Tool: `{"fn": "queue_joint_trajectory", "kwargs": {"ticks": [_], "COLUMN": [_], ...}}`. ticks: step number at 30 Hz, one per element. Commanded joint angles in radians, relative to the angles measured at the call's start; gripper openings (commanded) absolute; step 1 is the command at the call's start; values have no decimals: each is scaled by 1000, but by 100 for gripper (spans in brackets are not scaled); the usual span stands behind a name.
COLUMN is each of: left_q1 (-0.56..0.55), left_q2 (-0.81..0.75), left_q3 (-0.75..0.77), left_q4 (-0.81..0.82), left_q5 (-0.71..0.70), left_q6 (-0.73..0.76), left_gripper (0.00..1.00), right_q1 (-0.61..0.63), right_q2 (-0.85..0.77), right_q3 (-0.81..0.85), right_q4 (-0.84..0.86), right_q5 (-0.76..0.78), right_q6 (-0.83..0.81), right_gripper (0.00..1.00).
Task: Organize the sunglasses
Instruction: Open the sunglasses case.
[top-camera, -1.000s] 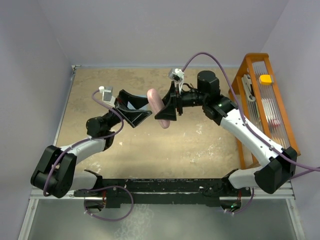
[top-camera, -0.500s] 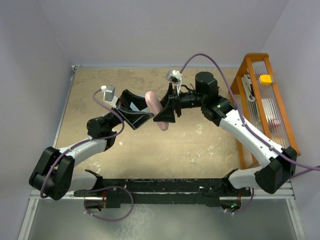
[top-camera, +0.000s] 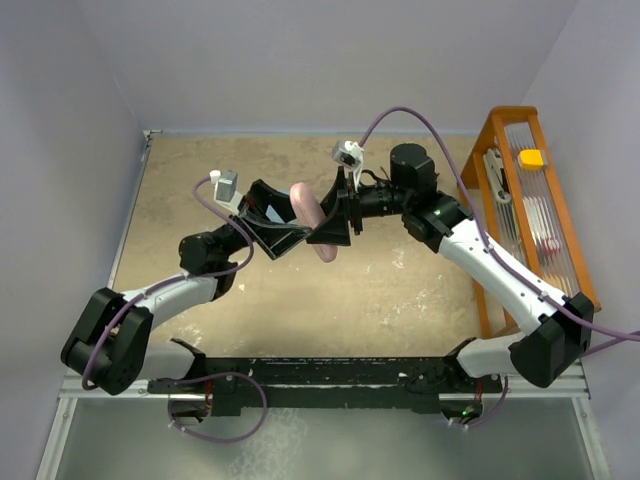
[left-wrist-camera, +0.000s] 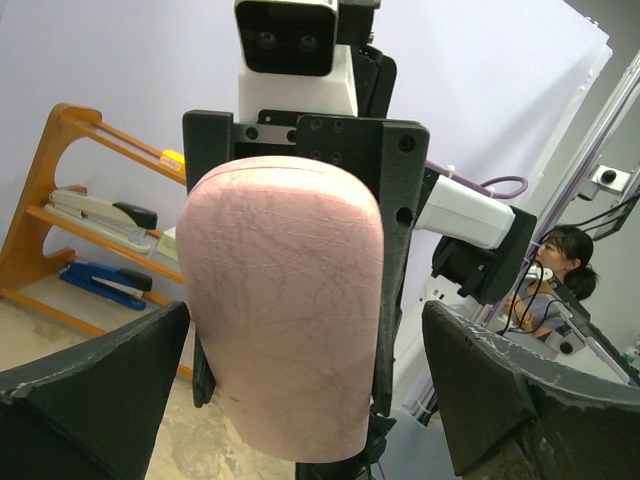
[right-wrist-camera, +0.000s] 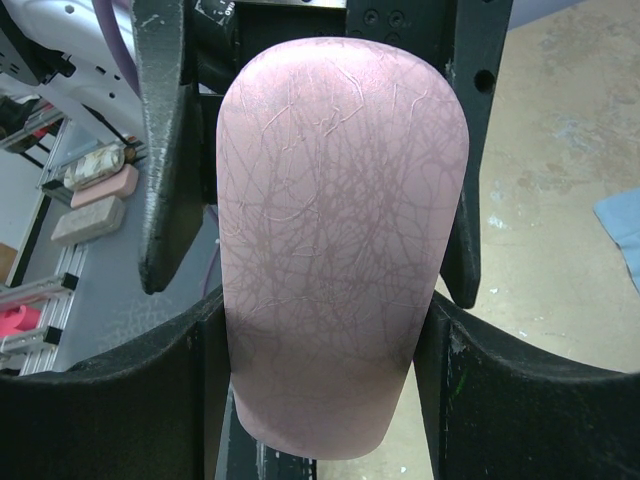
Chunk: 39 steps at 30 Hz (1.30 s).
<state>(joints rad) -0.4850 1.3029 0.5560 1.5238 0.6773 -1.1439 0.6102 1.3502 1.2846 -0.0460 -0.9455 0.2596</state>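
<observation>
Edged rightward, left end effector (top-camera: 288, 218) spreads astride the pink case (top-camera: 308, 207) pinched in right end effector (top-camera: 335, 218).

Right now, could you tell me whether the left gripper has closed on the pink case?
No, the fingers of the left gripper stand wide apart on either side of the pink case, which the right gripper holds.

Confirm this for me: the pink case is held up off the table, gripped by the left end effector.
Not quite. The pink case is held up off the table, but it is gripped by the right end effector. The right wrist view shows its fingers against both sides of the case. The left end effector stands open facing it.
</observation>
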Motion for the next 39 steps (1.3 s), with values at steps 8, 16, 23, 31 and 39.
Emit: {"fn": "queue_joint_trajectory", "kwargs": {"ticks": [8, 16, 23, 31, 39], "left_q1": [-9, -11, -12, -12, -12], "left_q2": [9, 10, 15, 17, 25], "left_q3": [36, 43, 55, 60, 62], "left_q4": [197, 197, 197, 197, 197], "left_q5": [23, 28, 36, 30, 37], "left_q6": [-23, -27, -32, -27, -21], "left_gripper": [84, 74, 72, 83, 54], "right_q1": [8, 8, 10, 18, 20], "right_q2": [-11, 0, 2, 9, 9], "right_q3": [54, 61, 60, 55, 53], "right_q4": [55, 52, 48, 44, 41], "right_q5": [-34, -35, -32, -32, -31], "right_q6": [10, 10, 7, 0, -4], "right_gripper": [0, 0, 0, 0, 0]}}
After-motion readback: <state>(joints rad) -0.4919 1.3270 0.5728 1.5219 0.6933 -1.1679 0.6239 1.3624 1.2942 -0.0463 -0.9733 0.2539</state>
